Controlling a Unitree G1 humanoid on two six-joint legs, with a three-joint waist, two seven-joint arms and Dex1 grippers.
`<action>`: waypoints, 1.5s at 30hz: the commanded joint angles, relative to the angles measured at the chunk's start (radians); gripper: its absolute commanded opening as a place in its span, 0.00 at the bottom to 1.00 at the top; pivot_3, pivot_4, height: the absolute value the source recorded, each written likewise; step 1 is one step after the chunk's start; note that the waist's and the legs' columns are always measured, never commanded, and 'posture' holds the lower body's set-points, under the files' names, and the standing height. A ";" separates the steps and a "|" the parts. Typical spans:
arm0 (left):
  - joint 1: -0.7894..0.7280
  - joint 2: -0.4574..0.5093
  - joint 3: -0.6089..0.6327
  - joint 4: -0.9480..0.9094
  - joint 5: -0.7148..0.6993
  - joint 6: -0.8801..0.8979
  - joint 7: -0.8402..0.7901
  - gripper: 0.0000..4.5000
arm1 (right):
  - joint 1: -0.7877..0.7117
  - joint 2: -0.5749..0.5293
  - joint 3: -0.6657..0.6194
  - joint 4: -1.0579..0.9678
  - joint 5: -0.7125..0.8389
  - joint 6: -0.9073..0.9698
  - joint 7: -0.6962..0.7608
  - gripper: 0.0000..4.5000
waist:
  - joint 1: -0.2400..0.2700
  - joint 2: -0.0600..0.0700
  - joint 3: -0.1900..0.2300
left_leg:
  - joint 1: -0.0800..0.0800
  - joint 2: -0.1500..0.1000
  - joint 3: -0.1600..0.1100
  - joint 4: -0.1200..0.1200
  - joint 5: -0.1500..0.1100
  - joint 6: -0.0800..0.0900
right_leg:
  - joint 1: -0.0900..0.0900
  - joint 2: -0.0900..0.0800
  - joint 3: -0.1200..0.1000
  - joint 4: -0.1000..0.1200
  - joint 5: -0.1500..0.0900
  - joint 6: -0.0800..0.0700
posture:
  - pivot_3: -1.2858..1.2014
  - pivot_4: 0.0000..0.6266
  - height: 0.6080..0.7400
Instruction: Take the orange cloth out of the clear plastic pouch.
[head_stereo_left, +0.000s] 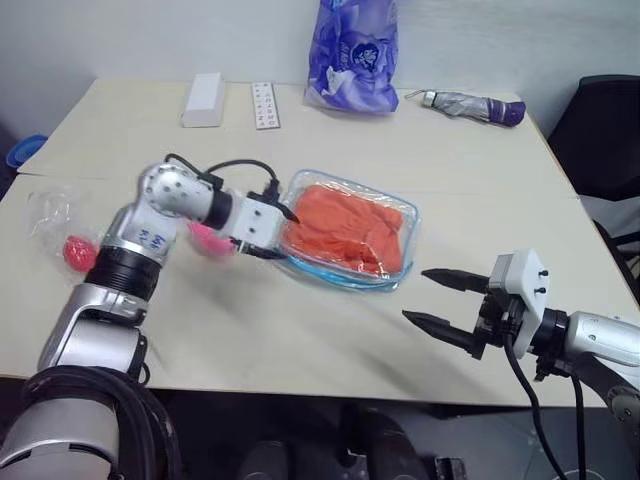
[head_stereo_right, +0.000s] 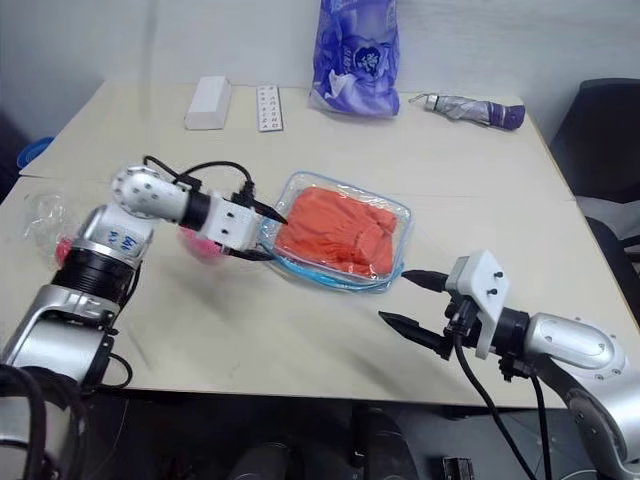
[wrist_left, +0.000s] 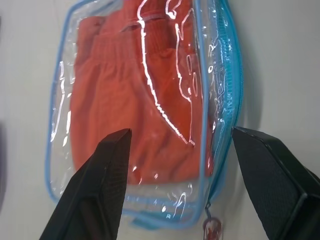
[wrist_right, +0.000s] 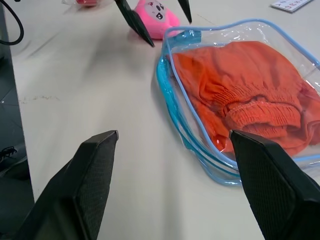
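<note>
Right gripper (head_stereo_left: 432, 298) is closest, its 2 fingers spread apart, holding nothing, near the clear plastic pouch (head_stereo_left: 400, 215). Inside that pouch sits the orange cloth (head_stereo_left: 345, 228), on the surface (head_stereo_left: 300, 330). Left gripper (head_stereo_left: 284, 233) is at the pouch's edge, fingers spread apart too, by a pink charm (wrist_right: 150, 15).

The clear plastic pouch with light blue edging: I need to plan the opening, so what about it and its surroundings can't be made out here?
- Clear plastic pouch: whether its zip is open; glare and folds in the left wrist view hide it.
- Orange cloth: its far end is cut off by the left wrist view's edge.
- Pink fluffy charm: partly hidden behind the left gripper in the head views.
- White card: print too small.
</note>
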 joint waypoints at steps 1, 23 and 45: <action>-0.023 -0.015 -0.003 0.034 0.008 -0.023 0.002 0.75 | -0.009 -0.011 -0.003 -0.025 0.004 -0.013 -0.005 0.83 | 0.000 0.000 0.000 | 0.000 0.000 0.000 0.000 0.000 0.000 | 0.000 0.000 0.000 0.000 0.000 0.000 | 0.52 0.24 1.00; -0.044 -0.077 -0.021 0.179 0.066 -0.084 0.081 0.00 | 0.032 -0.004 0.020 -0.031 -0.046 -0.045 -0.020 0.84 | 0.003 0.000 0.000 | 0.000 0.000 0.006 0.003 -0.001 0.001 | -0.001 0.000 -0.003 0.000 0.000 0.000 | 0.52 0.24 1.00; 0.149 -0.206 0.108 -0.406 -0.192 0.719 0.145 0.00 | -0.510 0.058 0.635 0.546 -0.854 -0.621 -0.064 0.08 | -0.006 0.000 0.000 | -0.001 0.001 0.005 0.006 -0.001 0.001 | -0.003 -0.002 -0.002 0.001 0.000 0.000 | 0.52 0.24 1.00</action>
